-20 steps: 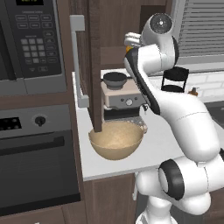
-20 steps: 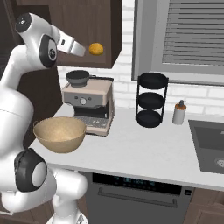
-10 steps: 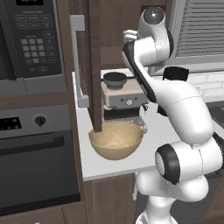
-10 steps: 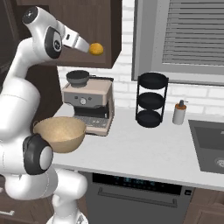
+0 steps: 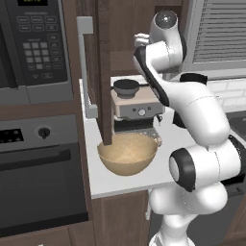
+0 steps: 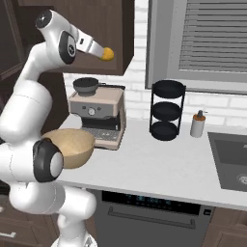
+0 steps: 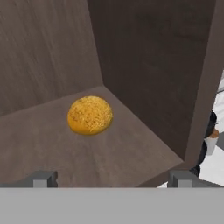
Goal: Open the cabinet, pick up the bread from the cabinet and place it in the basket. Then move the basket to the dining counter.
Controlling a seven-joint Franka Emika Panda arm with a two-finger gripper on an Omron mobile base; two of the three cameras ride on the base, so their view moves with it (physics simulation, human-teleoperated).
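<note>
The cabinet [image 5: 103, 72] stands open, its door swung out edge-on with the grey bar handle [image 5: 84, 67]. In the hand view the bread [image 7: 89, 114], a small orange bun, lies on the cabinet's inner shelf [image 7: 131, 153] near the back corner. My gripper [image 7: 113, 179] is open, its fingertips [image 7: 43, 178] wide apart just short of the bun and holding nothing. From the right, the gripper [image 6: 101, 50] reaches almost to the bread [image 6: 108, 54]. The tan basket [image 5: 127, 153] sits on the counter below, in front of the coffee machine. The dining counter is out of view.
A coffee machine [image 6: 96, 113] stands behind the basket [image 6: 70, 147]. A black tiered rack [image 6: 166, 108], a soap bottle [image 6: 198, 124] and a sink [image 6: 234, 159] lie to the right. The microwave [image 5: 31, 43] and oven [image 5: 38, 178] are left of the cabinet door.
The arm has swung upright and pushed the hand further into the cabinet, closer to the bread. The jaws stayed open; bread and basket have not moved.
</note>
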